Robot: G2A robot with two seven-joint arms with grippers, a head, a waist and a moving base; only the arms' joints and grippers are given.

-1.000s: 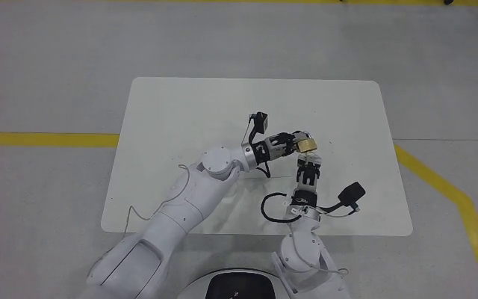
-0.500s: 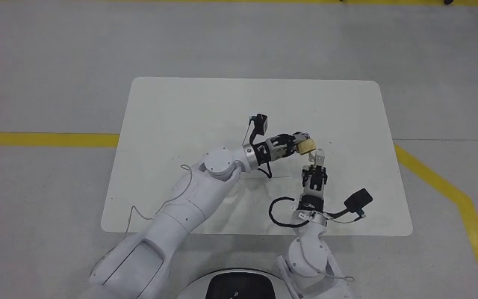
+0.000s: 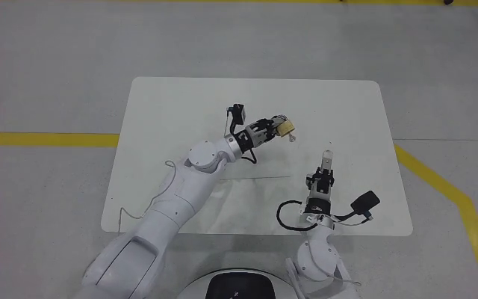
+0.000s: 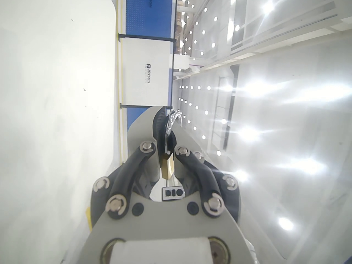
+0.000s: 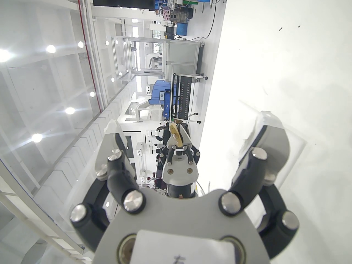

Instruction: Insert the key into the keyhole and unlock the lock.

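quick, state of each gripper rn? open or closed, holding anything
Left gripper: closed, holding the lock.
Right gripper: open, holding nothing.

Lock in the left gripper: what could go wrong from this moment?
1. The left gripper holds the lock only between its fingertips, above the table; the lock could slip and fall.
2. The right gripper is open, empty and apart from the lock; if it approaches, it might knock the lock askew in that light grip.
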